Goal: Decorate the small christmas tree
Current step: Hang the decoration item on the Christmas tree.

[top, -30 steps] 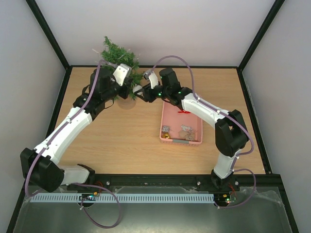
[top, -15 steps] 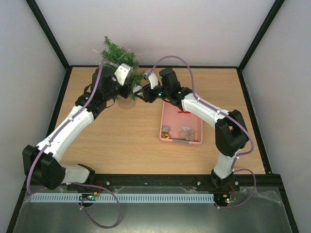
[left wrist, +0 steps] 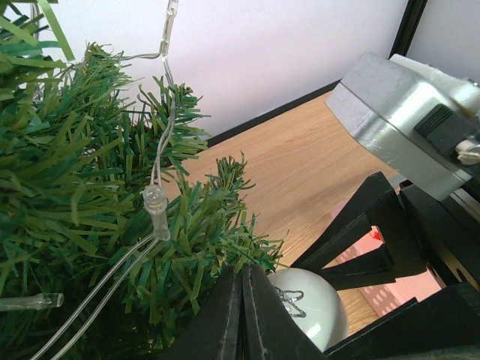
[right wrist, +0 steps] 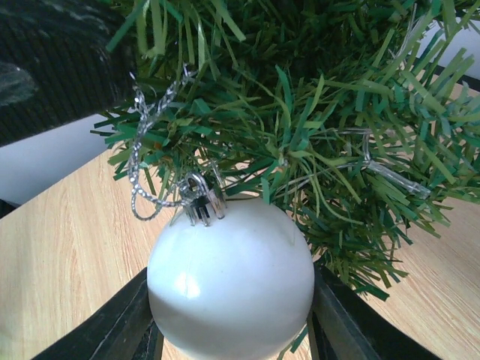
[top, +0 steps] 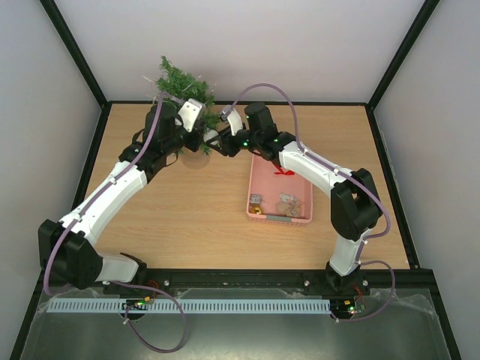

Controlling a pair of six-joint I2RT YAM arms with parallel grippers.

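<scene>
The small christmas tree [top: 180, 81] stands at the back left, dark green and bristly, with a clear light string [left wrist: 156, 210] through its branches. A white bauble [right wrist: 231, 281] with a silver cap and loop [right wrist: 154, 161] sits just under a lower branch. My right gripper [right wrist: 231, 307] is shut on it, a black finger [right wrist: 112, 326] pressing each side. My left gripper [left wrist: 244, 274] is shut, its jaws pressed together among the needles right beside the bauble [left wrist: 311, 304]. The silver loop lies over the branch; I cannot tell whether the left jaws pinch it.
A pink basket [top: 252, 187] lies right of centre, holding a red piece [top: 283, 172] and a few small ornaments [top: 289, 201]. Both arms converge at the tree's right side. Black frame posts and white walls close off the back.
The left arm has edged slightly right, closer into the tree. The right gripper has nudged the bauble a little toward the branch. Both grips are unchanged.
</scene>
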